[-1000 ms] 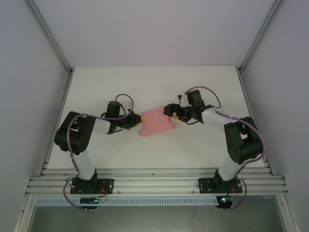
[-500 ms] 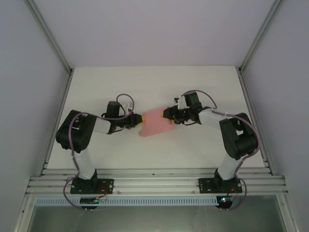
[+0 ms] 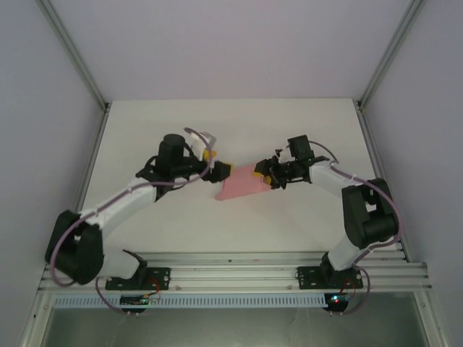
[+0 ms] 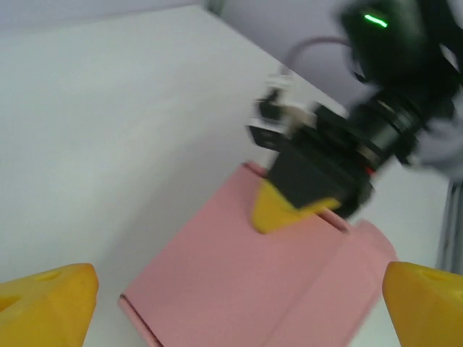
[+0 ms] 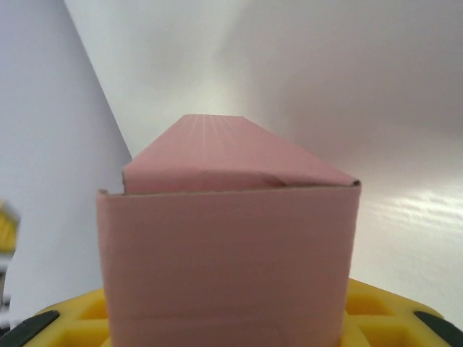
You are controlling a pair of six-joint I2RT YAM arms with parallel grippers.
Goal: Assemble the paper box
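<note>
Clamping paper box (image 3: 242, 186), already folded into a sleeve, in right hand (image 3: 265, 178); with left hand (image 3: 214, 165) spread apart beside it; end flaps likely left.

No text, label, brand, number or sign is readable on anything.

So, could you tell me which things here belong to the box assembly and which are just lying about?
Job: paper box; right gripper, shut on its end; left gripper, open at the other end.
Not in use: table; aluminium rails along its near edge.
</note>
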